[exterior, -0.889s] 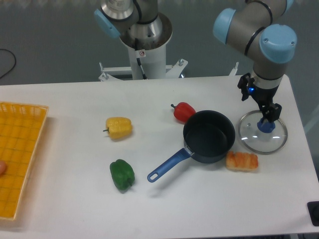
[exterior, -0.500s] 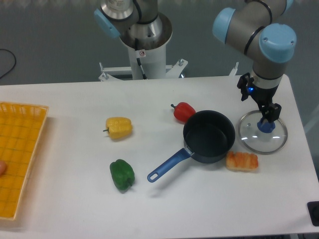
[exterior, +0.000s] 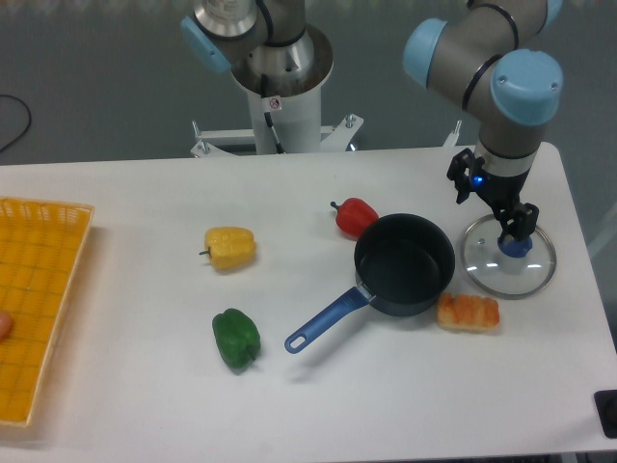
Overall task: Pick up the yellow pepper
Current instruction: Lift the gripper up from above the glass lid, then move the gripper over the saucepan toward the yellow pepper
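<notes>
1. One arm reaches over the right side of the white table [exterior: 318, 405], and its end effector [exterior: 514, 231] hangs well above the blue knob [exterior: 516, 247] of a glass lid [exterior: 509, 266].
2. Its dark fingers are wide open above the table, but I cannot tell if they touch the knob.
3. The yellow pepper [exterior: 231, 247] lies on the table left of the middle, with its short dark stem pointing to the left; it is well apart from the end effector and nothing touches it.
4. A green pepper [exterior: 236, 339] lies nearer to the front edge, a little below the yellow pepper and apart from it.
5. A red pepper [exterior: 356, 215] lies just beside the far-left rim of a dark pan [exterior: 405, 262]; if they touch, I cannot tell.
6. The pan stands between the peppers and the lid, and its blue handle [exterior: 323, 321] points to the front left, toward the green pepper.
7. An orange piece of food [exterior: 469, 313] lies just in front of the pan on its right side, near the lid.
8. A yellow basket [exterior: 39, 289] lies at the left edge of the table, partly cut off.
</notes>
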Available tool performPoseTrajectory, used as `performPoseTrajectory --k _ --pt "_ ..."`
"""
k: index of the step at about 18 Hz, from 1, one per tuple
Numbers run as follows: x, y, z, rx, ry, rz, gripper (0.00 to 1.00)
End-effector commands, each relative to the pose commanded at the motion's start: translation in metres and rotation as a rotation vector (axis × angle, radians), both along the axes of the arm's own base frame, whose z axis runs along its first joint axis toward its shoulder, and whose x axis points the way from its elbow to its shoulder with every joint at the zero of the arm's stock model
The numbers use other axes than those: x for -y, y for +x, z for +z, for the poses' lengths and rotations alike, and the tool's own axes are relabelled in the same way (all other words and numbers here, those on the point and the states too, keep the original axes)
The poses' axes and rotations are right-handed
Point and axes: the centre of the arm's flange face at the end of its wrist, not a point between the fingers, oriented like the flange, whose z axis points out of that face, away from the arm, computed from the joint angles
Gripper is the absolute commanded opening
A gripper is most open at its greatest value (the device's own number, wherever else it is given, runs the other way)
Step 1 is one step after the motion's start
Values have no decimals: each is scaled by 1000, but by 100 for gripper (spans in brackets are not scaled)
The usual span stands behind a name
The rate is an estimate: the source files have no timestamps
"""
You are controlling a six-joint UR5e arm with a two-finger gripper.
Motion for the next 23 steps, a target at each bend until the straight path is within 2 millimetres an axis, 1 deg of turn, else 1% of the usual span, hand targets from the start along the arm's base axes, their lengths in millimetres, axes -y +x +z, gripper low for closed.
performPoseTrajectory --k 1,4,5,7,12,17,21,23 --pt "-1 3 -4 16 15 34 100" --pt "-11 6 -1 22 67 192 100" --pt "-19 9 -1 13 75 206 100" --pt "-25 14 -1 7 75 205 100" --pt "-73 52 12 -27 44 144 100" --pt "-102 80 18 -49 19 70 100" --pt "-139 121 3 -44 -36 -24 100" --pt "-157 145 -9 -23 -90 -78 100"
